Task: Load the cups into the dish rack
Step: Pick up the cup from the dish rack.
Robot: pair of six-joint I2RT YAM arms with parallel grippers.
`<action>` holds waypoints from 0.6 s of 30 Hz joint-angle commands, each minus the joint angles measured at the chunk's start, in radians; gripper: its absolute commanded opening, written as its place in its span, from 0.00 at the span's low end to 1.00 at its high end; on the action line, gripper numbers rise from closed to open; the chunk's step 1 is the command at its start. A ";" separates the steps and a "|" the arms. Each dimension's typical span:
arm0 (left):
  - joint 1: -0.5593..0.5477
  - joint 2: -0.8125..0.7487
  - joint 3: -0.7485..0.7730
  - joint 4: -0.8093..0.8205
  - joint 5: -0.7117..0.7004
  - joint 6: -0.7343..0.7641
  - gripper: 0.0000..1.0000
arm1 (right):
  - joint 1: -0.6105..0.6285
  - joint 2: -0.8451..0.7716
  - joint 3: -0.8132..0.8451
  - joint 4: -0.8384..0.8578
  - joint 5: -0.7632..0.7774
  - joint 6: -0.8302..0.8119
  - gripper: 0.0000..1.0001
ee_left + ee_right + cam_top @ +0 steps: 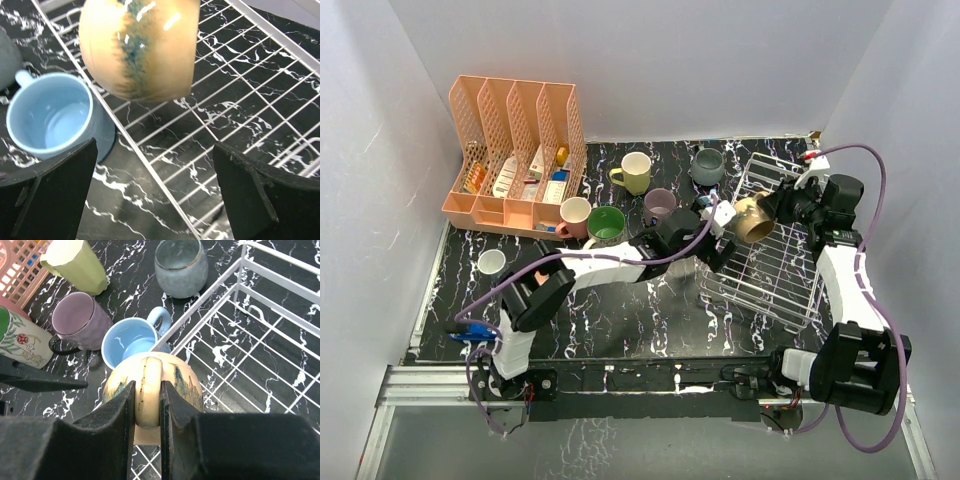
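Note:
A tan cup hangs tilted over the left edge of the wire dish rack. My right gripper is shut on the tan cup's handle. Below and beside the cup, my left gripper stands wide open with nothing between its fingers, straddling the rack's edge wire. A light blue cup stands upright on the table just outside the rack. On the table further left are a mauve cup, a yellow-green cup, a grey cup and a cream cup with green inside.
A peach slotted organizer stands at the back left. In front of it are a pink cup and a small white cup. A blue object lies by the left arm's base. White walls close in the table.

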 commanded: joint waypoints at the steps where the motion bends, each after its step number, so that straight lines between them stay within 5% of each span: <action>1: 0.000 0.040 0.116 -0.011 0.080 0.185 0.97 | -0.026 -0.105 -0.047 0.221 0.020 0.089 0.08; 18: 0.001 0.291 0.359 0.003 0.085 0.312 0.97 | -0.078 -0.199 -0.281 0.433 0.029 0.249 0.08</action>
